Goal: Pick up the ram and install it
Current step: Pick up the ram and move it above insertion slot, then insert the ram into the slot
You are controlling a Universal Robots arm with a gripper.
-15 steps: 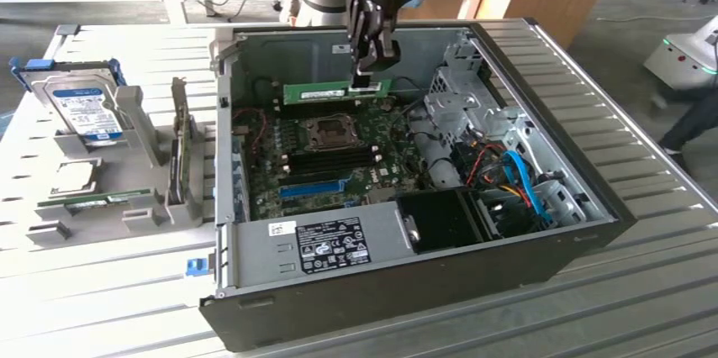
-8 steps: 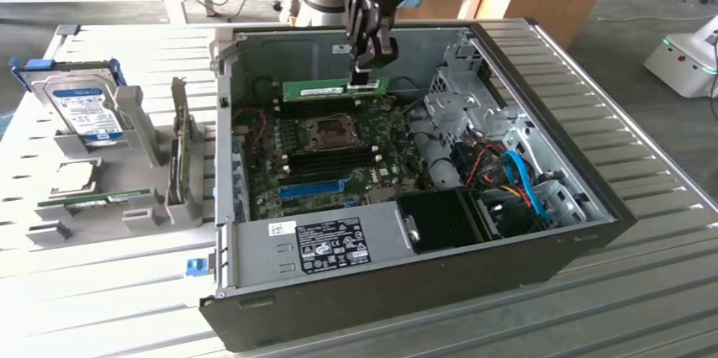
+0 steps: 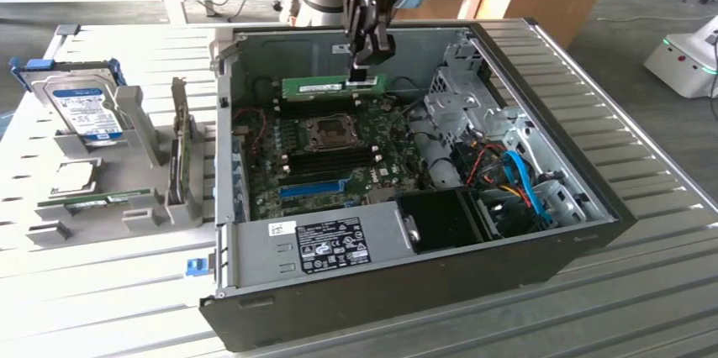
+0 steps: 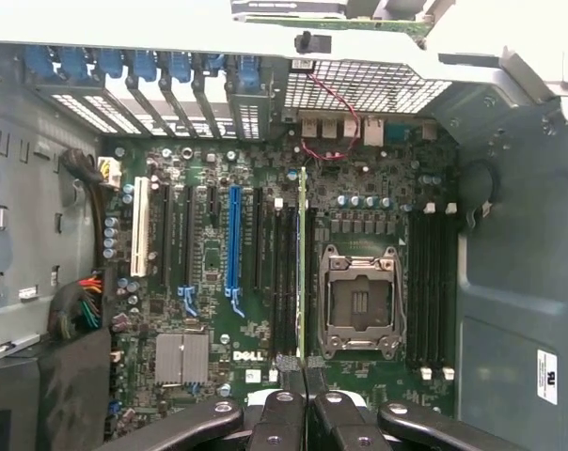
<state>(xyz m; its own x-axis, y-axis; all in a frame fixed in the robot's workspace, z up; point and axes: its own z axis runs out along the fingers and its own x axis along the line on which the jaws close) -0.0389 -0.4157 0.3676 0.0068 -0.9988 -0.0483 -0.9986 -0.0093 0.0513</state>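
Ribbed metal table (image 3: 640, 291) with an open computer case (image 3: 449, 286) on it, gripper (image 3: 361, 71) pinching the ram (image 3: 319, 86) near one end, over the motherboard (image 3: 336, 156).

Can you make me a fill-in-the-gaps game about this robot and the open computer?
1. The gripper is shut on a thin green ___.
2. The silver hard drive has a ___ label.
3. The hard drive stands on the exterior view's ___ of the computer case.
Missing words: ram; blue; left.
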